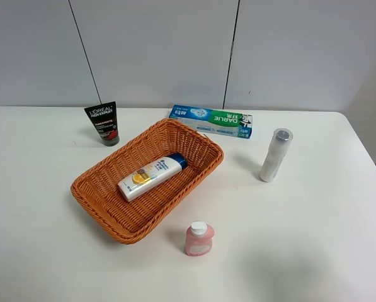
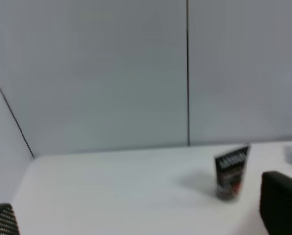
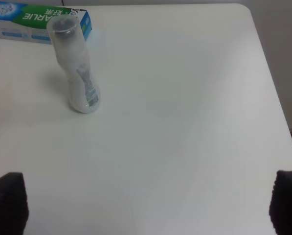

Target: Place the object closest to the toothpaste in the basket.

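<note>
From above, the bottle (image 1: pixel 157 177) already lies in the basket (image 1: pixel 112 229), with the toothpaste (image 1: pixel 211 121) outside, behind it; it looks light, stiff and slick, best gripped mid-body.

Left wrist: fingers (image 2: pixel 281 201) spread, empty.

Right wrist: fingers (image 3: pixel 8 201) spread, empty.

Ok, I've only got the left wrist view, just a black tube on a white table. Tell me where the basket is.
Observer: The orange woven wicker basket sits mid-table in the high view, to the right of the black tube, outside your picture.
Operator: Report what's inside it.
Observer: One white bottle with a blue cap, lying on its side.
Operator: Now locate the toothpaste.
Observer: The green-and-blue toothpaste box lies flat just behind the basket's far corner, towards the wall.
</note>
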`<control>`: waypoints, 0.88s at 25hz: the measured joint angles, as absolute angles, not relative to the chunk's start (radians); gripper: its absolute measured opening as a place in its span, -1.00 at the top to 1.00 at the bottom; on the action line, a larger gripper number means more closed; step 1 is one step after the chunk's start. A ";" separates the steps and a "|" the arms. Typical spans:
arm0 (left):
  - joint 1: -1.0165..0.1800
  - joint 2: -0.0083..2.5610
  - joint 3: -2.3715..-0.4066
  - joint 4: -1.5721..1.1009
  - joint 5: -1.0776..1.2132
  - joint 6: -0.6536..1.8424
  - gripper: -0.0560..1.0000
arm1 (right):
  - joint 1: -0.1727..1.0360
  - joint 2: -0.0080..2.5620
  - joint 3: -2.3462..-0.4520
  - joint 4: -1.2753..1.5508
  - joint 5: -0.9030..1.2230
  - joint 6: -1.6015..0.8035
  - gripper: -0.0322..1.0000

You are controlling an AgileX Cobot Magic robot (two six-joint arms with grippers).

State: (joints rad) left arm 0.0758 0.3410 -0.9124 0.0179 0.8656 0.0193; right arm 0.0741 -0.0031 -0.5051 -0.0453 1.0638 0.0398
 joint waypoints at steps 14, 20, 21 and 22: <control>0.076 -0.007 -0.517 -0.058 1.060 0.059 -0.98 | 0.074 -0.003 -0.505 -0.045 1.064 0.040 -0.99; 0.076 -0.007 -0.507 -0.058 1.052 0.059 -0.98 | 0.074 -0.003 -0.505 -0.045 1.064 0.040 -0.99; 0.076 -0.007 -0.507 -0.058 1.052 0.060 -0.98 | 0.074 -0.003 -0.505 -0.045 1.064 0.040 -0.99; 0.076 -0.007 -0.507 -0.058 1.052 0.060 -0.98 | 0.074 -0.003 -0.505 -0.045 1.064 0.040 -0.99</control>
State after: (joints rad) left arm 0.0758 -0.0066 -0.5066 -0.0584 1.0517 0.0600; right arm 0.0741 -0.0031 -0.5051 -0.0453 1.0638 0.0398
